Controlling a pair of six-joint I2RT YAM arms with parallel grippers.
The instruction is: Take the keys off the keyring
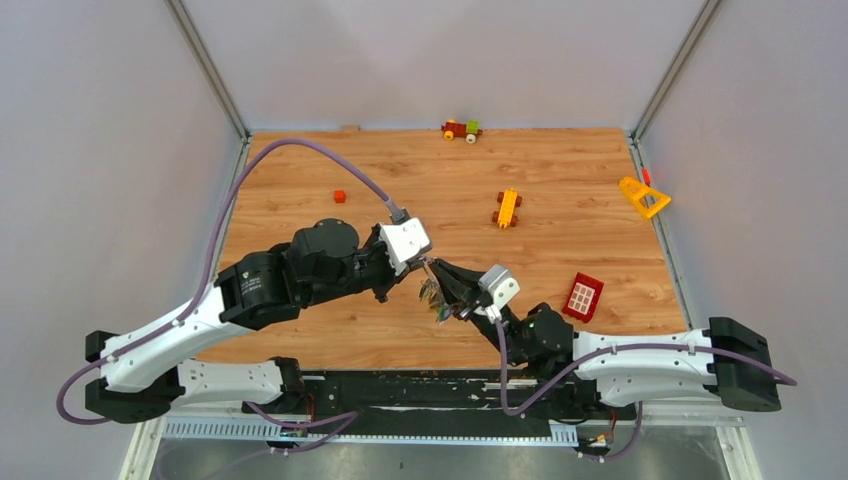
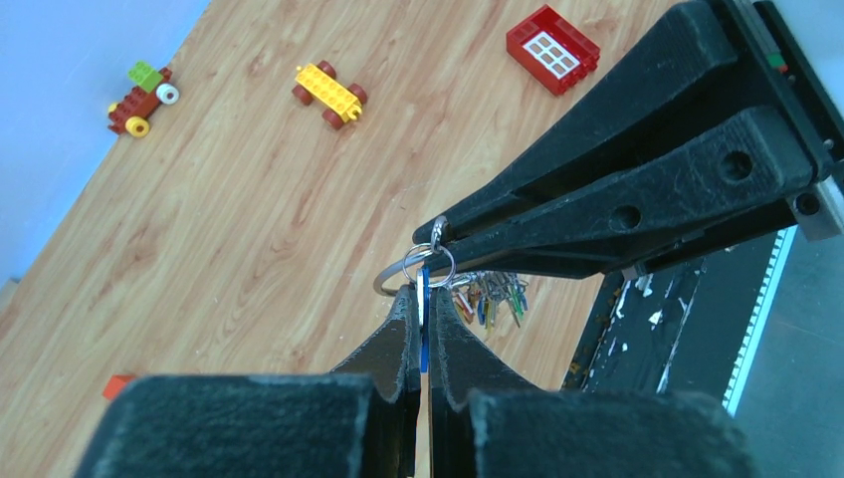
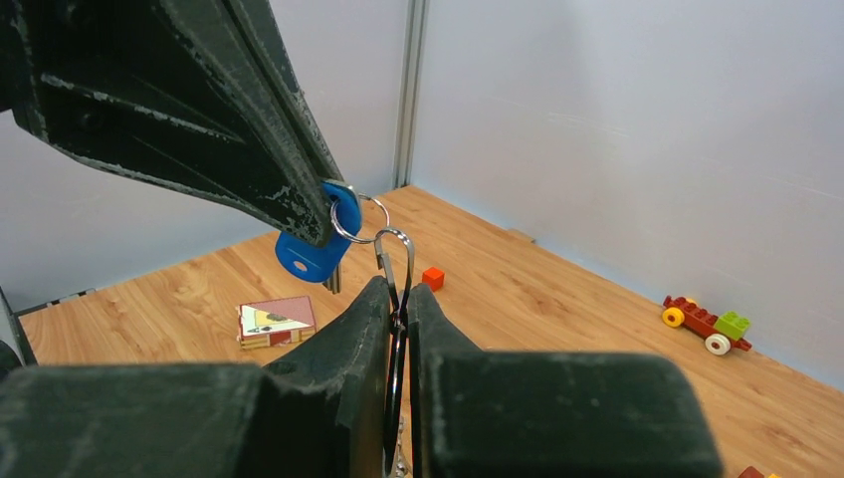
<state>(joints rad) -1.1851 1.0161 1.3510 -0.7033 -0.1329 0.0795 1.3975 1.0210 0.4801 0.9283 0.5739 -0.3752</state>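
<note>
The left arm [image 1: 190, 325] and right arm [image 1: 650, 365] wear white shells on the links nearest the black base rail [image 1: 430, 392], with black joints and black tapered fingers [image 2: 637, 204] farther from it. A lilac cable [image 1: 296, 141] runs along each arm from that rail.

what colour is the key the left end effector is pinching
Blue; the key shows best in the right wrist view.

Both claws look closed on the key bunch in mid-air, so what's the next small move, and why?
Probably open the left claw and leave the keys to the right claw. The left is shut on the blue key, the right on the keyring, and a small ring joins the two, so the right can hold the bunch once the left lets go. The other keys hang below.
</note>
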